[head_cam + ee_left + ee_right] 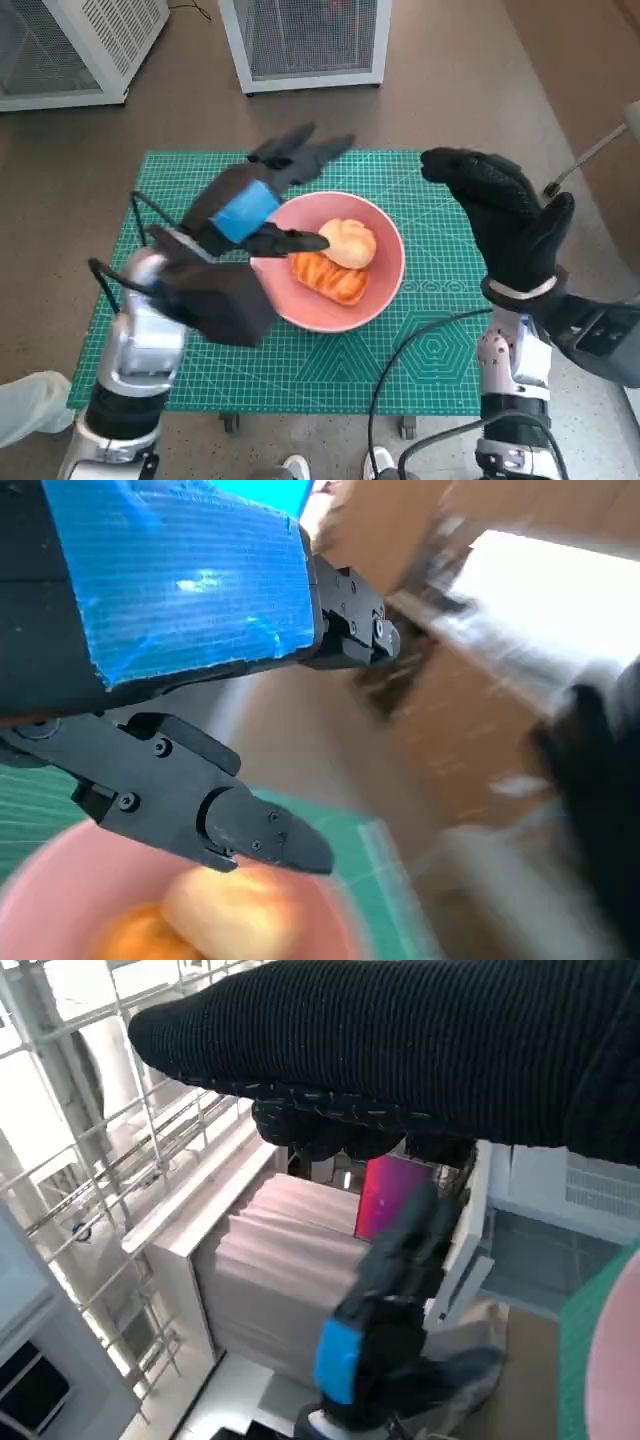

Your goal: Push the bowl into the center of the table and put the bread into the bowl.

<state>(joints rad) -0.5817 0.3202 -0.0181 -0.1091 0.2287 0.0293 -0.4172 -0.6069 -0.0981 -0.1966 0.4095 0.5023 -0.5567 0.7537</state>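
A pink bowl (385,280) sits near the middle of the green cutting mat (420,350). Inside it lie a round pale bun (348,242) and a golden croissant (330,277). My left hand (262,200) hovers over the bowl's left rim with its fingers spread and nothing in them. The left wrist view shows its fingers (250,830) just above the bun (235,910) and the bowl (60,880). My right hand (500,215) is raised to the right of the bowl, fingers apart, holding nothing.
Two white mesh-sided cabinets (310,40) stand on the floor beyond the table. A person's shoes (335,467) show at the near table edge, and a pale sleeve (25,405) at lower left. A black cable (410,350) crosses the mat near the right arm.
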